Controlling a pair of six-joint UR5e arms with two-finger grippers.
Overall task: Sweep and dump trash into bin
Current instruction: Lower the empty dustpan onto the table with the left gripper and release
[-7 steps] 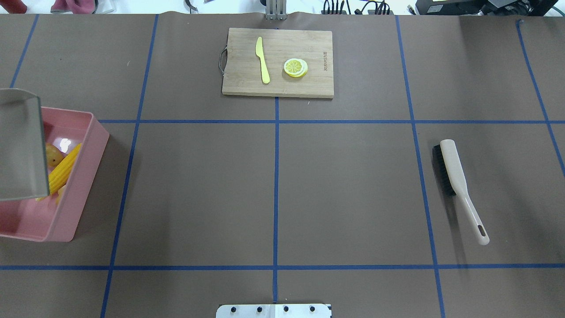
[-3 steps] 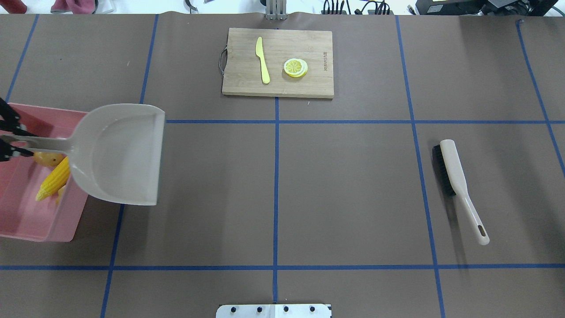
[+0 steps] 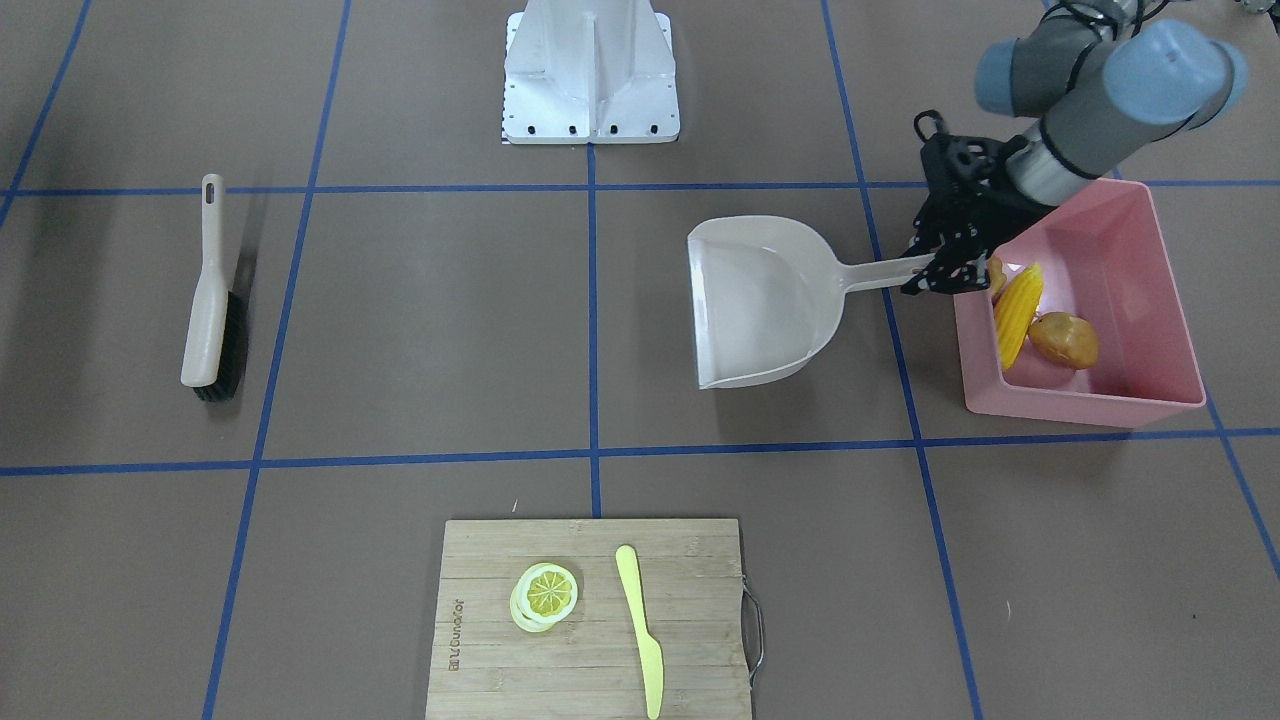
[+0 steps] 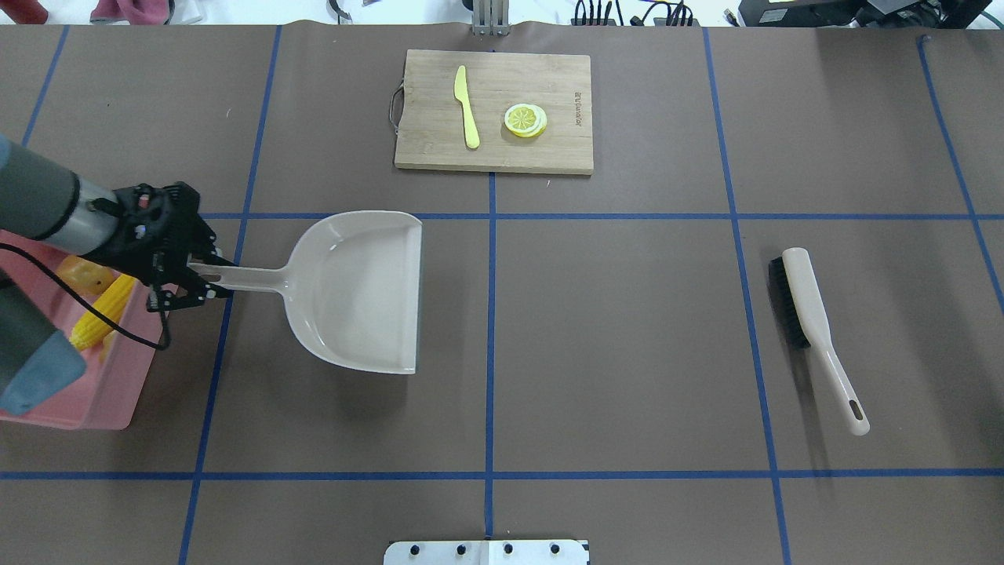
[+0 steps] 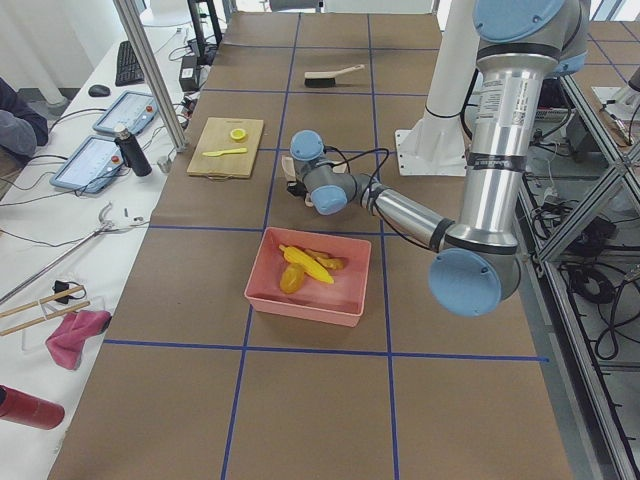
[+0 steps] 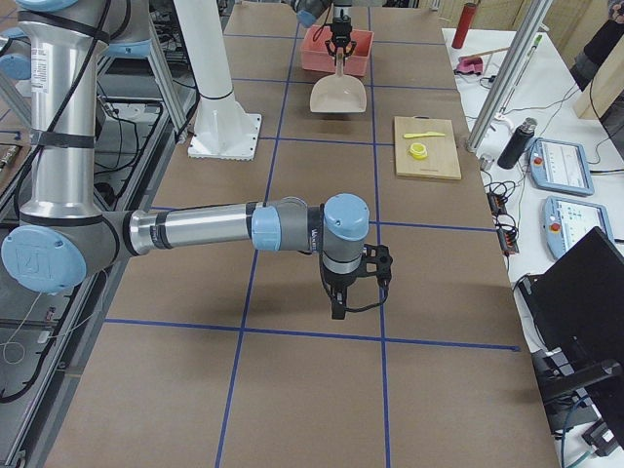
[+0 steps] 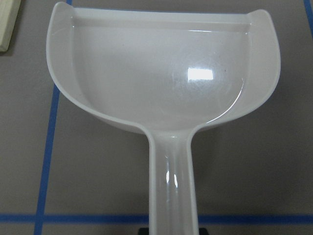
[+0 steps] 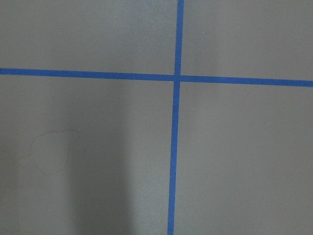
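Observation:
The pink bin (image 4: pixel 118 392) stands at the table's left end, on the right in the front view (image 3: pixel 1090 405). In it lie the yellow corn cob (image 3: pixel 1018 300) and the golden-brown potato lump (image 3: pixel 1063 338); the corn also shows overhead (image 4: pixel 98 318). The tan ginger piece is mostly hidden behind my left gripper. My left gripper (image 4: pixel 200 275) is shut on the handle of the beige dustpan (image 4: pixel 361 290), held level beside the bin. The pan is empty in the left wrist view (image 7: pixel 166 78). My right gripper (image 6: pixel 356 292) hangs over bare table; it is open.
A beige brush (image 4: pixel 816 329) with black bristles lies on the right side. A wooden cutting board (image 4: pixel 549 149) at the far middle carries a pale yellow knife (image 4: pixel 467 106) and a lemon slice (image 4: pixel 525 120). The robot base plate (image 4: pixel 486 552) is at the near edge.
The dustpan swung from tipped over the bin to level and moved right, out over the table. My left arm came into the overhead view with it.

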